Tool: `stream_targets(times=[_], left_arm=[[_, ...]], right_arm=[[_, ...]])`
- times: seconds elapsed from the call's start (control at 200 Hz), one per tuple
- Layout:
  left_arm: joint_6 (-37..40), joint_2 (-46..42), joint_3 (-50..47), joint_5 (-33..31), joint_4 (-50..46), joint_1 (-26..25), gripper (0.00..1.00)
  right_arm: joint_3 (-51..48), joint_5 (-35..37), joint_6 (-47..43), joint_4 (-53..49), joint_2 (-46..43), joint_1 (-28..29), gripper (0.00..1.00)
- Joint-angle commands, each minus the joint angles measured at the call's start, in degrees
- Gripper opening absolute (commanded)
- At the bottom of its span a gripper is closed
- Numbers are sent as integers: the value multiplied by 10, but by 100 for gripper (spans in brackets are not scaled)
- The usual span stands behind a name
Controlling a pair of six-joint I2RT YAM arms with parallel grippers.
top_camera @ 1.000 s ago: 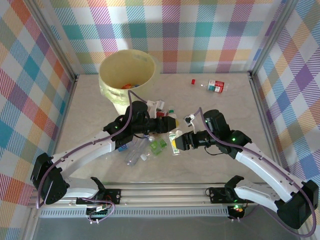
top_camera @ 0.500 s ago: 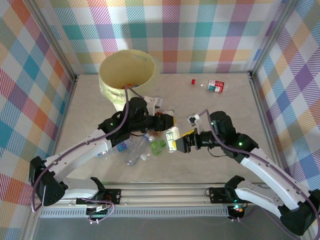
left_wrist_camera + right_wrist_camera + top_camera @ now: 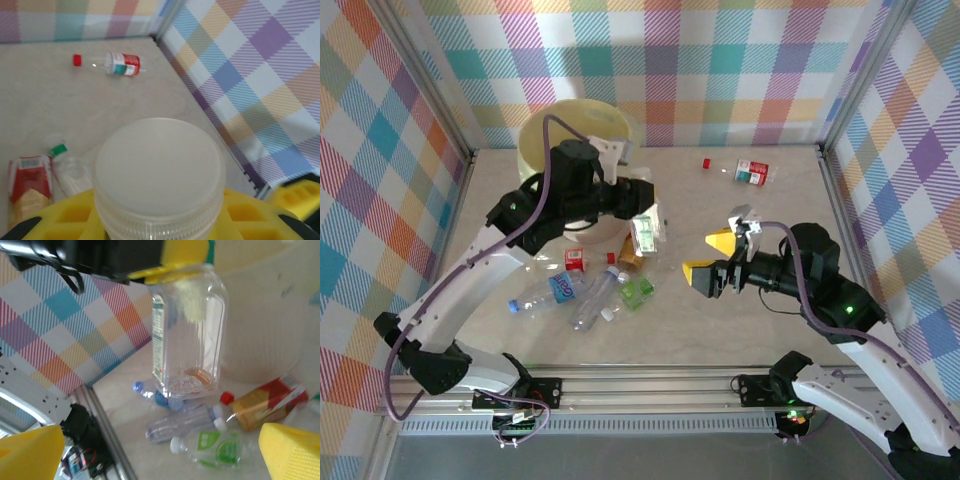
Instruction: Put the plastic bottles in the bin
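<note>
Top external view is showing the bin [image 3: 542, 130] standing just beyond the left pincer [image 3: 640, 222] and off to its left, with its rim not yet under the load. That pincer is clamping tight on a clear, green-labelled bottle [image 3: 643, 238], which is hanging upright below the yellow pads [image 3: 180, 265] in the right wrist view. To do this carry well, the arm is needing to keep the pinch firm and raise the bottle's base clear of the rim before swinging over the opening; letting go early is risking a bounce off the edge. The right pincer [image 3: 712, 260] is standing wide open and empty, well apart on the other side, and is best keeping out of the path. Beneath the held bottle, loose bottles [image 3: 582, 295] are lying in a cluster, and a lone red-capped one [image 3: 750, 172] is lying far beyond the right pincer.
</note>
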Motion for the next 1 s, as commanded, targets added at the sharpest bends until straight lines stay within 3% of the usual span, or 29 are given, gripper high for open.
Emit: stream_targets(times=[0.0, 0.19, 0.375, 0.615, 0.765, 0.995], left_arm=[[49, 33, 76, -24, -72, 27, 36], [69, 94, 200, -35, -113, 85, 36], [59, 131, 270, -19, -102, 152, 37], [15, 137, 280, 10, -44, 245, 37], [10, 144, 280, -4, -20, 283, 38], [1, 185, 277, 29, -2, 319, 38]], right_arm=[[29, 50, -43, 42, -7, 2, 100], [62, 77, -62, 73, 17, 10, 100], [67, 164, -97, 112, 45, 67, 100], [57, 303, -162, 159, 90, 177, 100], [55, 349, -189, 187, 112, 219, 100], [64, 376, -212, 198, 139, 256, 100]])
